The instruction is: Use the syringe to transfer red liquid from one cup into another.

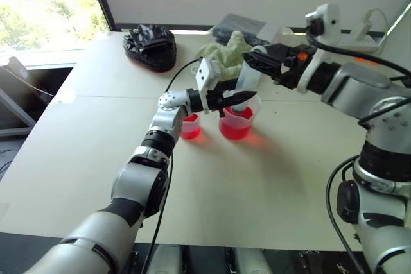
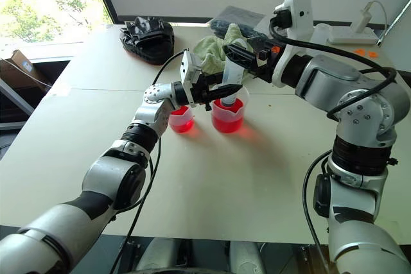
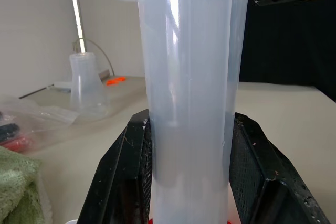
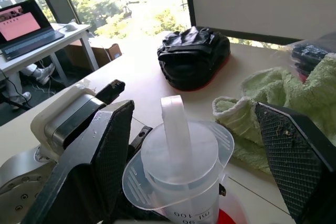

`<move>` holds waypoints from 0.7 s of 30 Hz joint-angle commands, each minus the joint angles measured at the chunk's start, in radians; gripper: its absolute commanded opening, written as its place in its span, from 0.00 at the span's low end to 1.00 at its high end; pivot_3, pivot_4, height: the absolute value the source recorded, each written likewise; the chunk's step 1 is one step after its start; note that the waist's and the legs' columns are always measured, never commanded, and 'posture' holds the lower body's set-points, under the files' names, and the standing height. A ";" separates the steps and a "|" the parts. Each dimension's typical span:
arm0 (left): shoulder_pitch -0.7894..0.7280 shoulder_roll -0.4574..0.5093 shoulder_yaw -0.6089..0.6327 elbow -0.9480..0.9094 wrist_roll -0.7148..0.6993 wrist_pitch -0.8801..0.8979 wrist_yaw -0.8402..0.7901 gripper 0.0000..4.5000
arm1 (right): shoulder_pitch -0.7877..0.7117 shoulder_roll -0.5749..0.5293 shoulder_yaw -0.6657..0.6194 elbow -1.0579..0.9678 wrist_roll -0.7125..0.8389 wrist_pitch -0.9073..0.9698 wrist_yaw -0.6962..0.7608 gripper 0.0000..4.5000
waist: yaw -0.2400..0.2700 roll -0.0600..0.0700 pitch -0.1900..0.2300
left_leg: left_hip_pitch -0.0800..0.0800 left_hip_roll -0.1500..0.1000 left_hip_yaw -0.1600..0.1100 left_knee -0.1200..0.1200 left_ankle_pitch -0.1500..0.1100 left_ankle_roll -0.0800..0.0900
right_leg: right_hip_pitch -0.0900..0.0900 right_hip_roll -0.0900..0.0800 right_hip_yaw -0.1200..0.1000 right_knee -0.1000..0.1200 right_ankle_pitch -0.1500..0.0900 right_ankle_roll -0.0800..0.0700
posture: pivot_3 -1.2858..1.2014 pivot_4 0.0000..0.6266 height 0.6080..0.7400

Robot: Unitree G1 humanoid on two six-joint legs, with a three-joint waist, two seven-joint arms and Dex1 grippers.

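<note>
The left claw [image 2: 215,92] is clamped on the syringe [image 2: 232,76], a clear tube with a white plunger, standing tilted with its tip in the big cup [image 2: 227,116] of red liquid [image 2: 226,124]. The small cup [image 2: 182,120] sits at its 9 o'clock on the surface [image 2: 257,184]. The right claw [image 4: 205,171] stands apart around the plunger top.

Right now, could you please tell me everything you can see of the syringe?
The syringe is a large tube of clear, frosted-looking plastic with a wide flange at the top and a white plunger sticking up from it. It stands nearly upright, leaning slightly, its lower end down inside the larger cup of red liquid. The left gripper is shut on its barrel; the right gripper stands open on either side of the plunger top.
</note>
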State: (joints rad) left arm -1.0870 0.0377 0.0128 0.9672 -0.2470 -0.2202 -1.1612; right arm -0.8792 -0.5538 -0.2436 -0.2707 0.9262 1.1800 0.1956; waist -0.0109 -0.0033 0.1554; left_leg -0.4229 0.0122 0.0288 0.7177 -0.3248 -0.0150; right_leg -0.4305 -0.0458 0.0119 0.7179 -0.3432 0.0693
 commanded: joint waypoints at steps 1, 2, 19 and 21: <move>0.016 -0.002 -0.016 -0.005 0.018 0.028 -0.001 0.31 | -0.040 0.017 -0.008 -0.013 -0.004 -0.020 -0.009 0.84 | -0.001 0.000 0.000 | 0.000 0.000 0.000 0.000 0.000 0.000 | 0.000 0.000 0.000 0.000 0.000 0.000 | 0.52 0.24 0.78; 0.017 -0.002 -0.016 -0.007 0.019 0.030 -0.001 0.31 | -0.042 0.021 -0.008 -0.011 -0.005 -0.020 -0.010 0.84 | -0.001 0.000 0.000 | 0.000 0.000 0.000 0.000 0.000 0.000 | 0.000 0.000 0.000 0.000 0.000 0.000 | 0.52 0.24 0.78; 0.014 -0.002 -0.021 -0.025 0.035 0.065 -0.003 0.31 | -0.051 0.043 -0.005 -0.004 -0.018 -0.015 -0.008 0.03 | -0.001 0.000 0.000 | 0.000 0.000 0.000 0.000 0.000 0.000 | 0.000 0.000 0.000 0.000 0.000 0.000 | 0.52 0.24 0.78; 0.014 -0.001 -0.022 -0.027 0.036 0.069 -0.004 0.31 | -0.051 0.044 -0.004 -0.001 -0.018 -0.016 -0.006 0.03 | -0.001 0.000 0.000 | 0.000 0.000 0.000 0.000 0.000 0.000 | 0.000 0.000 0.000 0.000 0.000 0.000 | 0.52 0.24 0.78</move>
State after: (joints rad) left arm -1.0869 0.0403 0.0129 0.9397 -0.2285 -0.1622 -1.1594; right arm -0.9091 -0.5161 -0.2342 -0.2514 0.9045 1.1781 0.1852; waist -0.0115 -0.0032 0.1549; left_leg -0.4227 0.0121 0.0287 0.7177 -0.3248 -0.0150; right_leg -0.4303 -0.0458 0.0119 0.7179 -0.3432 0.0693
